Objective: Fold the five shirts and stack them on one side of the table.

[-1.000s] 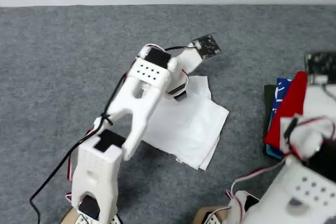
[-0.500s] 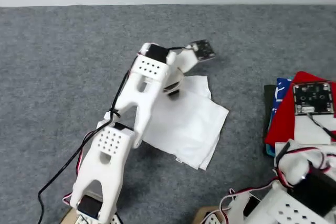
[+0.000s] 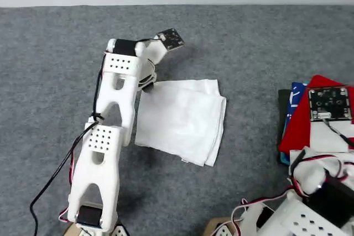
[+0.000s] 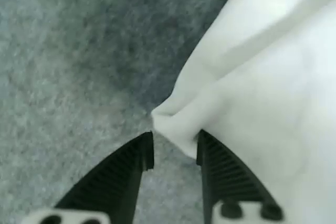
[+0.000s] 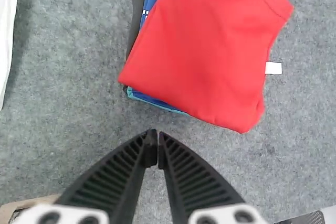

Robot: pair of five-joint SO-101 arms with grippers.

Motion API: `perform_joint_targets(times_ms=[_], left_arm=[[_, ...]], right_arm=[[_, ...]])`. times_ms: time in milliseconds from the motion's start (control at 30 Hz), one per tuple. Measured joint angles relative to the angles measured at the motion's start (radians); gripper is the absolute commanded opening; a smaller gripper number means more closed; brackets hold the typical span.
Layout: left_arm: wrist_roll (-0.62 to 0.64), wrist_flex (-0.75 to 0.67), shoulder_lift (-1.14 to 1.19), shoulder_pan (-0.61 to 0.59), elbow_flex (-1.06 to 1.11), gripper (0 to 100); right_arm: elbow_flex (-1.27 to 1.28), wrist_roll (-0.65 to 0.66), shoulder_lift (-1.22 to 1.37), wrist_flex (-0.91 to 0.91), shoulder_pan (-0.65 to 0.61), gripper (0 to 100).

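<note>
A folded white shirt [image 3: 180, 120] lies in the middle of the grey table [image 3: 55, 53]. My left gripper [image 3: 145, 83] is at the shirt's far left corner. In the left wrist view that gripper [image 4: 175, 141] is part open at the bunched corner of the white shirt [image 4: 262, 77]. A stack of folded shirts with a red shirt [image 3: 301, 117] on top sits at the right edge. My right gripper [image 5: 153, 141] hovers shut and holds nothing, just short of the near side of the red shirt [image 5: 210, 51]. A blue shirt [image 5: 153, 1] shows beneath the red one.
The right arm's body [image 3: 318, 203] fills the near right corner, its wrist board [image 3: 331, 103] over the stack. Bare grey table stretches to the left and behind the white shirt. A cable [image 3: 52, 183] trails beside the left arm's base.
My left arm has swung to the left and dragged the white shirt that way, squaring it up. The right arm pulled back from the stack a second ago and has since held still.
</note>
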Motion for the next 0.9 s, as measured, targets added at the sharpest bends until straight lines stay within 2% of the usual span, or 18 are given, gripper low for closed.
perform_joint_targets(times_ms=[100, 267, 667, 900], left_arm=[[-0.003, 0.000, 0.000, -0.012, 0.000, 7], [0.000, 0.023, 0.000, -0.002, -0.048, 11], [-0.003, 0.029, -0.026, 0.259, -0.072, 13], [0.000, 0.023, 0.094, 0.222, -0.089, 13]], right_arm=[[0.000, 0.000, 0.000, 0.000, 0.000, 1.4], [0.000, 0.000, 0.000, 0.000, 0.000, 1.4], [0.000, 0.000, -0.002, 0.000, 0.000, 1.4], [0.000, 0.000, -0.002, 0.000, 0.000, 1.4]])
